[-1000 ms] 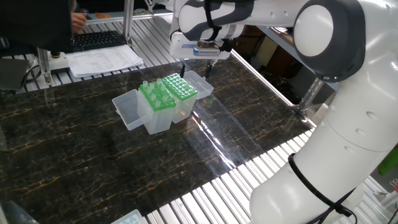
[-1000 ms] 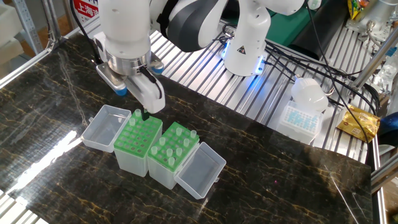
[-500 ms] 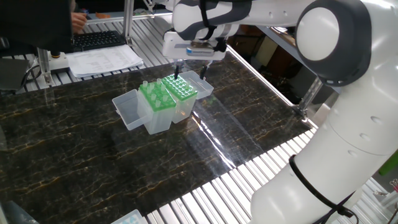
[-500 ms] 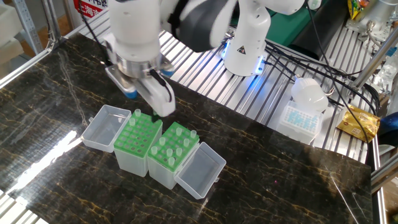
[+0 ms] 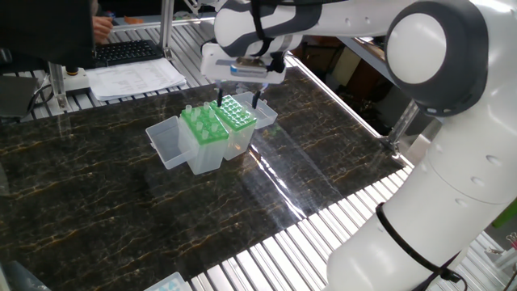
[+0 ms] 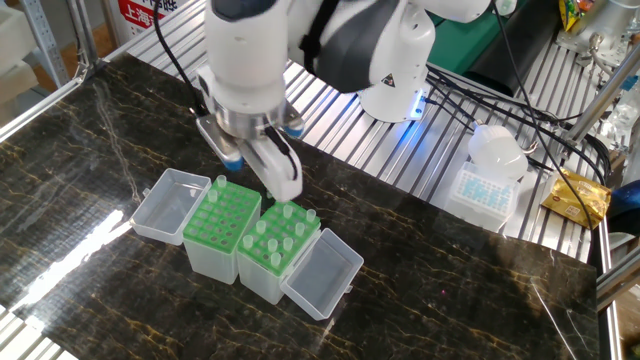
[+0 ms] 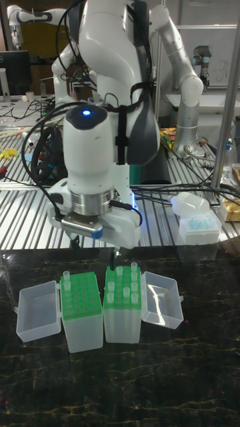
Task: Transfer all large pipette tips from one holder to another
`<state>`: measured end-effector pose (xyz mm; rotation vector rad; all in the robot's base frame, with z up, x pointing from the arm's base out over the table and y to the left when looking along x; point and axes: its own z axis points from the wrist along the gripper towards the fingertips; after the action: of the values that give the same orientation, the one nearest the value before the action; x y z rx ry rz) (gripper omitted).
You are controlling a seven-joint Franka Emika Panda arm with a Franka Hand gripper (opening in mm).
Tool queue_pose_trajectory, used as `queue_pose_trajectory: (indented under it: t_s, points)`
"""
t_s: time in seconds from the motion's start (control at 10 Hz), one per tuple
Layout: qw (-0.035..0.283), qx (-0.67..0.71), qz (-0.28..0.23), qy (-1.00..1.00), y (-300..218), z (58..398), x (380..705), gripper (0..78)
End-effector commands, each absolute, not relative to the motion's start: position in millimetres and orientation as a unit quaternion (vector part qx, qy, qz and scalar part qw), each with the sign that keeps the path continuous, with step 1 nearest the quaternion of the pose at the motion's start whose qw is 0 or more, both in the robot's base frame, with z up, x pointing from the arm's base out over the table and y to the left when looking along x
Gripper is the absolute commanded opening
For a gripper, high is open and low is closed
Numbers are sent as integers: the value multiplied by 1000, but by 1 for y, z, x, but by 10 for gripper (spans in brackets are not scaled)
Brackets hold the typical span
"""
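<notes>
Above the two green-topped holders, the gripper (image 6: 282,192) hangs with its fingers pointing down at the near back edge of the right-hand holder (image 6: 275,246); the jaws are wide open. Nothing can be made out between them.

Most of the large pipette tips (image 7: 123,288) stand upright in that right-hand holder, long axes vertical, wide round collars up and narrow ends down in the holes of the green plate. They are scattered over the plate, some holes between them bare. Two more tips stand upright the same way at the back outer corner of the left-hand holder (image 7: 83,313), whose other holes look bare.

Both holders sit touching side by side on the dark marbled table (image 6: 470,300), each with its clear lid (image 6: 169,205) folded open flat on its outer side. Farther off, a small closed tip box (image 6: 486,189) rests on the slatted metal surface behind.
</notes>
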<state>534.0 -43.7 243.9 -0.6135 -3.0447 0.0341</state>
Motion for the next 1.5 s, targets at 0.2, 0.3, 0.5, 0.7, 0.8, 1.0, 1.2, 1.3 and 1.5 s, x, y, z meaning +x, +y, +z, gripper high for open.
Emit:
queue_pose_trajectory:
  t_s: [0.2, 0.3, 0.5, 0.7, 0.8, 1.0, 1.2, 1.3, 1.5]
  points:
    - [15, -250, 9, -968, -33, 235, 537, 774]
    - [13, -268, 10, -963, -33, 235, 540, 774]
    - [13, -284, 8, -959, -32, 233, 542, 774]
    - [10, -295, 7, -956, -29, 231, 545, 774]
    - [10, -298, 7, -954, -28, 231, 546, 774]
    - [7, -312, 7, -950, -23, 228, 552, 774]
    - [3, -317, 9, -948, -23, 226, 555, 774]
    - [2, -320, 10, -947, -22, 225, 555, 774]
    - [-3, -328, 8, -945, -22, 222, 556, 774]
